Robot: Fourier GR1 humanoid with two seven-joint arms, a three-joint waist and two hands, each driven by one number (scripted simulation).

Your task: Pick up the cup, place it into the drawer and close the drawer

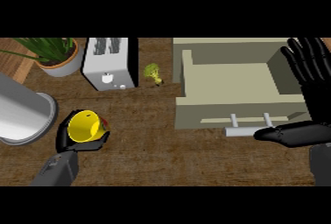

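While clasped, cup (83,126) inside left hand (71,141)

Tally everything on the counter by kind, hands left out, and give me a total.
Cup, yellow, held in the left hand: 1
Drawer unit with open drawer: 1
Toaster: 1
Potted plant: 1
Broccoli piece: 1
Grey metal pot: 1
Total: 6

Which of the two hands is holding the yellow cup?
The left hand: its fingers curl around the yellow cup. The right hand is open, holding nothing.
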